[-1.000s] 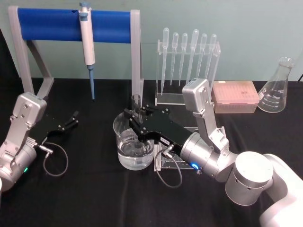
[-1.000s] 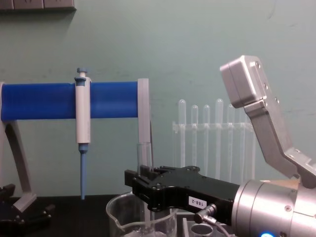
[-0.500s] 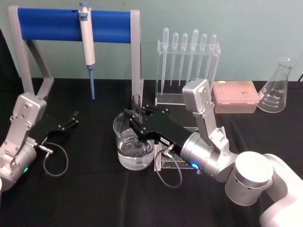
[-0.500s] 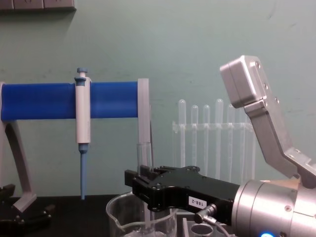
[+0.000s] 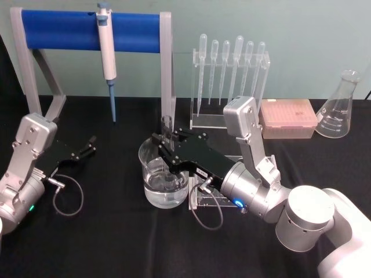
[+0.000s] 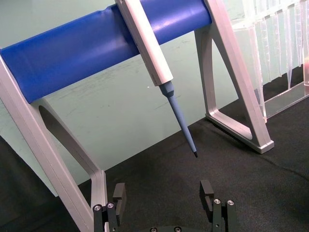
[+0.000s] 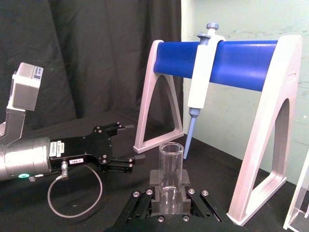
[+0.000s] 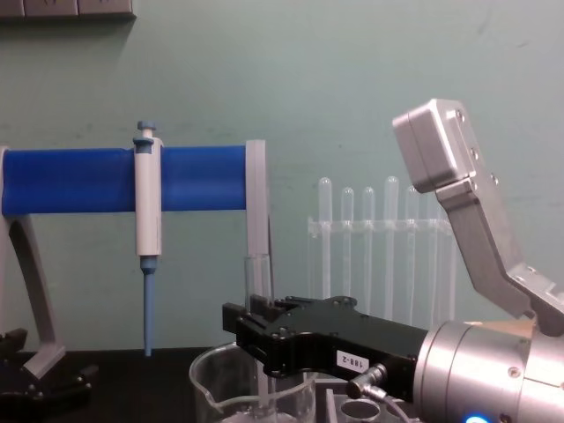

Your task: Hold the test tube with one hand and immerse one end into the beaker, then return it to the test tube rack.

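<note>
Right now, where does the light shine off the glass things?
Head view: glints on the beaker rim and its water. Right wrist view: a shiny rim on the test tube, clamped upright in the right gripper. Chest view: the beaker's rim is a pale line. The left gripper, open off to the left, looks dull black.

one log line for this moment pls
phase: dip | right gripper: shut on test tube, lower end in beaker | left gripper: open, parked left
</note>
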Available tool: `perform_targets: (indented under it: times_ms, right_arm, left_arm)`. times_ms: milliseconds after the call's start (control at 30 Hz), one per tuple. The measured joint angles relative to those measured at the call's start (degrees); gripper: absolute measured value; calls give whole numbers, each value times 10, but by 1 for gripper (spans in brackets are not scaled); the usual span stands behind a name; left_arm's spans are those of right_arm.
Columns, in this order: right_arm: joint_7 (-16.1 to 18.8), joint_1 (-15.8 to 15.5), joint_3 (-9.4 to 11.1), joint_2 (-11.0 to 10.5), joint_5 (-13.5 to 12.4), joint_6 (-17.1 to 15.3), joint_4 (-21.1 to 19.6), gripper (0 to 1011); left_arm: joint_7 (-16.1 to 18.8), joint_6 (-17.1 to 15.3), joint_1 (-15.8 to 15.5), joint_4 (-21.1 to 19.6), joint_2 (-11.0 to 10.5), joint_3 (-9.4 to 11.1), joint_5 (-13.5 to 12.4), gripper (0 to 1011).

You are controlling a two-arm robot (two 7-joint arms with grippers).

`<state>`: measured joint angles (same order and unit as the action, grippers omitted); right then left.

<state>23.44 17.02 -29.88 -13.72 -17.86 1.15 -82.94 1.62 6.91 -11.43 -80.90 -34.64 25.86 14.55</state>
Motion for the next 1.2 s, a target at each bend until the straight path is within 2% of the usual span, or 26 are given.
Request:
perform_targets:
  times_ms: [1200]
  right_arm:
    - [0, 0, 0, 0, 0, 0, 0, 225]
  left_arm:
    - [0, 0, 0, 0, 0, 0, 0, 1000]
